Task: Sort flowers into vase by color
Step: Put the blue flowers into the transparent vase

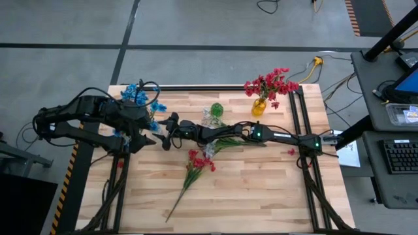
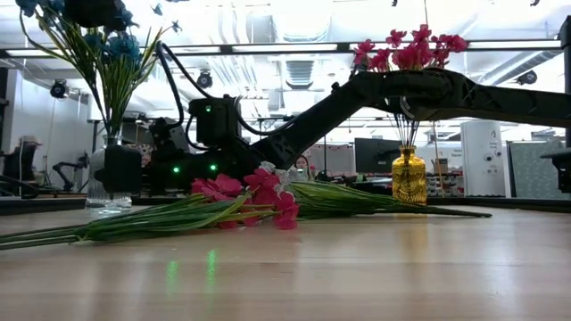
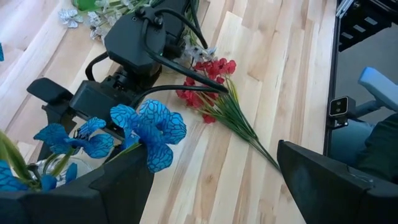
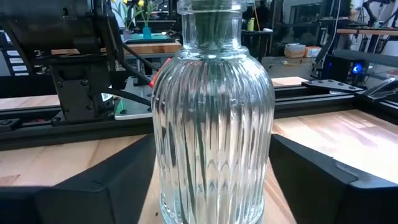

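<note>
two-arm flower sorting, one moment. the right gripper (image 1: pixel 171 124) reaches far across the table, its fingers spread wide on either side of the ribbed clear glass vase (image 4: pixel 211 118), not yet closed on it. the left gripper (image 1: pixel 145 137) sits just beside that vase with blue flowers (image 3: pixel 146 127) close between its fingers; it is not clenched on their stems.

step in hand, as judged: steadying the vase while the blue bunch is seated. the right fingers should close squarely on the vase body, low and level, so the glass does not tip as the stems settle in.

remaining stock: a red spray (image 1: pixel 196 166) lies flat on the table beside the right arm, a pale white spray (image 1: pixel 210 117) lies alongside the right forearm, and red flowers (image 1: pixel 271 83) already stand in the yellow vase (image 1: pixel 259 108) well apart.

view comparison: the right wrist view alone shows the vase's ribbing and green stems at its neck; the high view alone shows both arms' layout; the low view shows the red spray lying flat.
</note>
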